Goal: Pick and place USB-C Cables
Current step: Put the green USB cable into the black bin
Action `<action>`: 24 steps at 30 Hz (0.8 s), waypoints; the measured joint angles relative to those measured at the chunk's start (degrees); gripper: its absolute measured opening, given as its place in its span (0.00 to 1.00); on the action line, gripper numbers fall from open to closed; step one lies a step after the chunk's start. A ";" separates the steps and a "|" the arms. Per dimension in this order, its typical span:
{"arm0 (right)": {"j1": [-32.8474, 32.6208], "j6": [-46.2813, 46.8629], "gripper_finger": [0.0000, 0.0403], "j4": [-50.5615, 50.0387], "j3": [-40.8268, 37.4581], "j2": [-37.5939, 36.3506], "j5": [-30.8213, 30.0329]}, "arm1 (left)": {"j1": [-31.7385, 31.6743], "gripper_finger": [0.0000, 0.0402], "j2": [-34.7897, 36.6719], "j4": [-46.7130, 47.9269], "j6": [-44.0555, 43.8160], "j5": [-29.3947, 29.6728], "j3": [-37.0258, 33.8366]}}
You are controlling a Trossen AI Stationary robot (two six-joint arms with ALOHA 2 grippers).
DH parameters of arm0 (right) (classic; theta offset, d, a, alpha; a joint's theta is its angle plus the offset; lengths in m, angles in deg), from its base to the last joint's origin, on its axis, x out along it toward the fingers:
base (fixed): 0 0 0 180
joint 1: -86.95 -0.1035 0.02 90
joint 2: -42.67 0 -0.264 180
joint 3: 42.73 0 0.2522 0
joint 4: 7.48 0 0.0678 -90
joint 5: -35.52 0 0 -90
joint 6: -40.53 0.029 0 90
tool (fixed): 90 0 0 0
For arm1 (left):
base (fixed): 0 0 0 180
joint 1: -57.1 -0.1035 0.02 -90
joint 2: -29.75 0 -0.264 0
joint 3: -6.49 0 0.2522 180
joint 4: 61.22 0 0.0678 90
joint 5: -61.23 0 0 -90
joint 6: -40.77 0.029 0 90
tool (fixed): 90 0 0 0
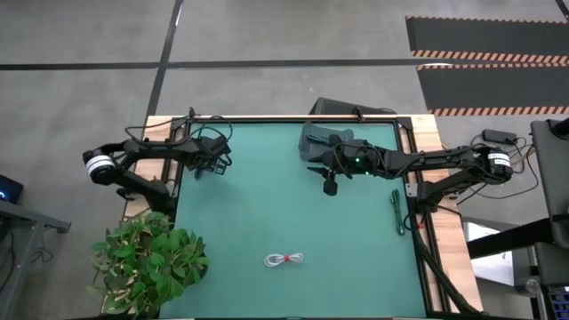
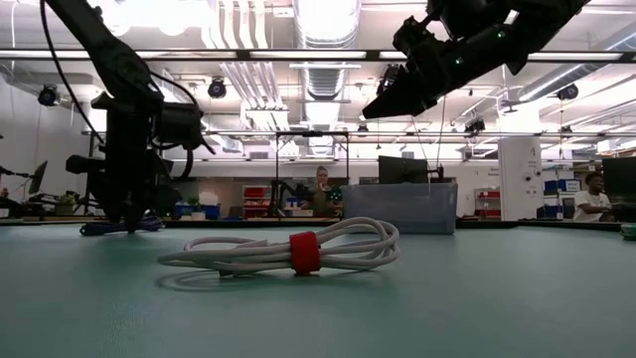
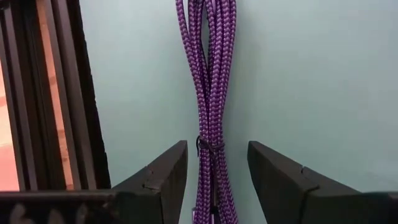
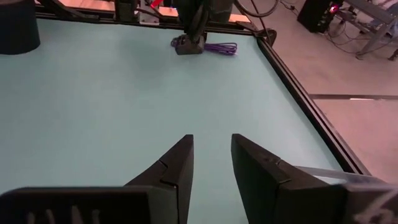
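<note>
A dark blue-purple braided cable bundle (image 3: 212, 87) lies flat on the green mat near the table's far left corner. My left gripper (image 3: 214, 149) is low over it and open, with one finger on each side of the bundle and a small gap to it. In the low view that cable (image 2: 117, 227) shows at the arm's foot. A white cable with a red band (image 1: 284, 260) rests coiled near the near edge. A teal-green cable (image 1: 397, 212) lies along the right edge. My right gripper (image 1: 331, 188) hangs in the air in front of the bin, fingers slightly open and holding nothing.
A grey translucent bin (image 1: 324, 142) stands at the far edge, right of the middle. A black frame rail (image 3: 43, 93) runs close beside my left gripper. A potted plant (image 1: 147, 258) overlaps the near left corner. Bare mat lies between the cables.
</note>
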 joint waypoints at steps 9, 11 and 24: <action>0.01 -1.08 0.25 0.59 0.00 0.02 -0.02 | -0.02 0.39 1.13 0.24 0.00 -0.42 -0.20; 0.00 -1.42 0.24 0.95 0.00 0.02 0.00 | -0.02 0.39 1.15 0.24 0.00 -0.42 -0.20; -2.15 2.07 0.18 1.87 -0.68 0.07 0.04 | 0.69 0.39 4.68 4.99 1.52 -0.58 -1.15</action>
